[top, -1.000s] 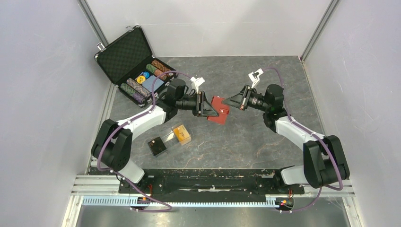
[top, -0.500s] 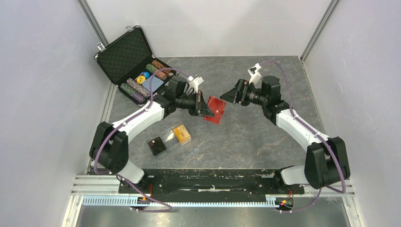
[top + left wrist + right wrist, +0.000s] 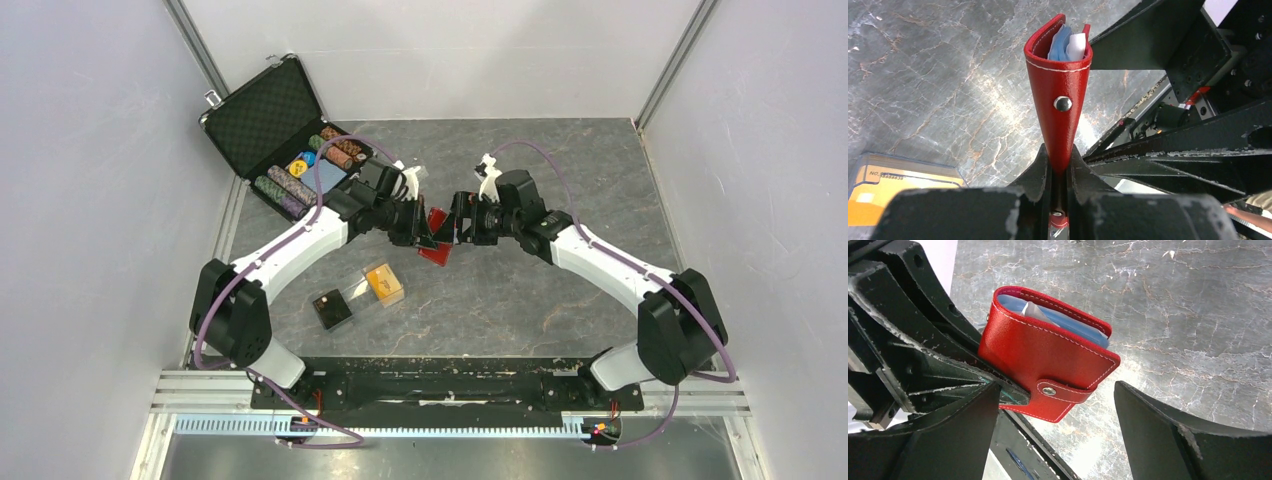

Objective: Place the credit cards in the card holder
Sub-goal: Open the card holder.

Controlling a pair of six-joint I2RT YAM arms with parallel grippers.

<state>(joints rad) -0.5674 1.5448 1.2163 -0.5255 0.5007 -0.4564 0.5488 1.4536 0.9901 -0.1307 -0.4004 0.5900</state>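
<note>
Our left gripper (image 3: 1060, 162) is clamped on one edge of the red card holder (image 3: 1048, 357), holding it clear of the table (image 3: 560, 180); we judge the task barely begun, since the stack of orange-gold credit cards (image 3: 383, 283) lies in its clear tray on the table, well apart from the holder and beside the small black box (image 3: 331, 309); pale blue and whitish edges (image 3: 1064, 45) show in the holder's mouth, but we cannot tell whether they are a card or inner sleeves; the snap strap looks fastened, so opening it and loading the cards are left; our right gripper (image 3: 1055, 390) is spread wide, both fingers on the same side of the holder, gripping nothing.
</note>
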